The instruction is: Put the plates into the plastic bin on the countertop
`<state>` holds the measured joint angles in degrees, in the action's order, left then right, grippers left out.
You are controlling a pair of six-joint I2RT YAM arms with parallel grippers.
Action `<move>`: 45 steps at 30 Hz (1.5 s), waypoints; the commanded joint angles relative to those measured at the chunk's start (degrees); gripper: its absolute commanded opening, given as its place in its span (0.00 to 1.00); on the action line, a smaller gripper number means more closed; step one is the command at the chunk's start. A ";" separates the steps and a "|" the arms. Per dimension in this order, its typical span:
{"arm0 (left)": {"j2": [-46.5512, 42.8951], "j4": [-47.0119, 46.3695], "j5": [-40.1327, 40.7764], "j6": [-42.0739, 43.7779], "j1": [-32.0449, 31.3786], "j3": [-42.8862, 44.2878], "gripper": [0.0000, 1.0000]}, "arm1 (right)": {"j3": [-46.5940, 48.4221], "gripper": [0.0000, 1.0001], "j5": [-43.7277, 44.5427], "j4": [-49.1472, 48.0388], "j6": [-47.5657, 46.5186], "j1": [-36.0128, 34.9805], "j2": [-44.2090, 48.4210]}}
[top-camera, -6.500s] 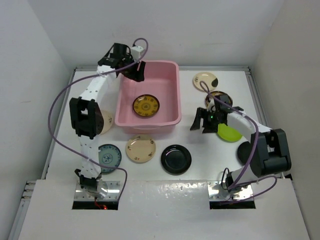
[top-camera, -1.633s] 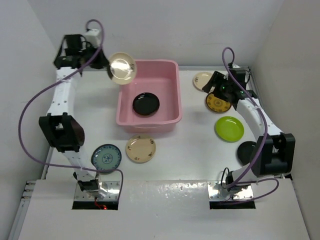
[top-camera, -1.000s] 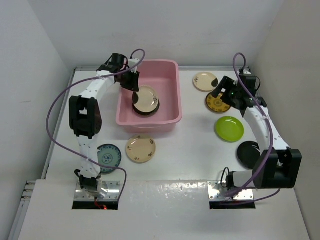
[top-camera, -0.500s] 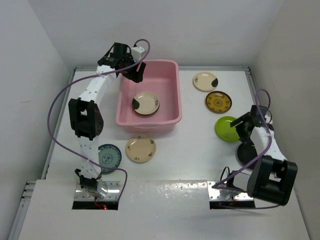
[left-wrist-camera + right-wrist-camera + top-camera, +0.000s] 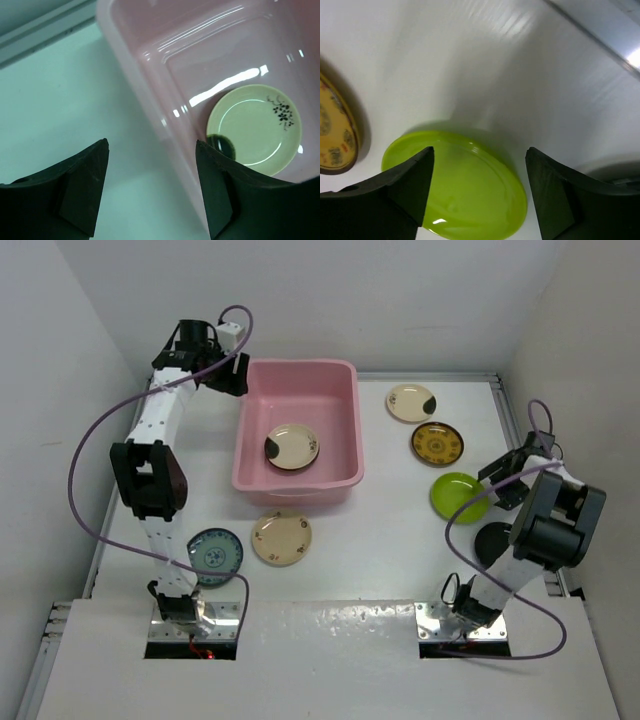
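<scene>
Seven plates show from above, all lying flat and face up. At far left, the left gripper [image 5: 229, 376] hangs spread wide and empty just outside the 10 o'clock corner of the plastic bin [image 5: 300, 364]. In its wrist view the bin wall passes between the fingers [image 5: 82, 195].

A teal plate [image 5: 214, 556] and a cream plate [image 5: 281, 537] lie near the bin's 7 and 6 o'clock. The bin's long axis runs roughly 12 to 6, and a cream plate with a dark patch [image 5: 292, 447] rests on other plates inside, at the gripper's 5 o'clock.

Bare countertop [image 5: 395, 540] separates the bin from the right-hand plates: patched cream [image 5: 411, 403], mustard [image 5: 437, 443], lime green plate [image 5: 458, 497] and black [image 5: 495, 543].

The right gripper [image 5: 500, 482], wide and empty, straddles the lime plate's 3 o'clock edge, close to the metal edge strip [image 5: 515, 430].
</scene>
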<state>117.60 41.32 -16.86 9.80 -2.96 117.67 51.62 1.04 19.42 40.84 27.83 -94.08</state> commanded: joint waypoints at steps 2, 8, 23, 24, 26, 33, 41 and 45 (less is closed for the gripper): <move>-4.83 -0.19 -1.68 -1.89 2.95 -1.03 0.72 | 5.51 0.70 -6.13 4.22 -3.49 -0.59 -7.85; -5.36 -0.19 -2.21 -1.89 4.71 -1.04 0.72 | 3.94 0.52 -10.44 6.76 -6.02 -2.17 -8.66; -7.56 -0.19 -0.37 -0.14 5.25 -1.56 0.72 | 2.44 0.00 -20.37 5.12 -12.37 -14.12 -8.85; -7.56 -0.19 -0.36 -0.13 5.25 -2.17 0.72 | 2.44 0.00 -20.37 4.58 -11.93 -14.12 -7.01; -8.17 -0.19 0.25 -0.13 5.77 -2.18 0.72 | 2.96 0.00 -20.55 3.09 -10.53 -14.12 -4.98; -9.32 -0.19 0.78 -0.13 6.92 -3.85 0.72 | 5.16 0.00 -19.32 -3.51 -2.96 -13.86 6.36; -9.32 -0.19 1.92 -0.39 10.68 -5.08 0.72 | 13.83 0.00 -12.65 -6.76 3.10 -17.97 13.48; -9.32 -0.19 1.92 -1.80 13.85 -6.22 0.72 | 21.41 0.00 -8.60 -8.87 2.49 -27.35 12.36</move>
<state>111.39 41.56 -15.57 9.50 7.90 112.22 65.84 -10.72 17.06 41.89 7.46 -83.40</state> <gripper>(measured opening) 0.723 0.020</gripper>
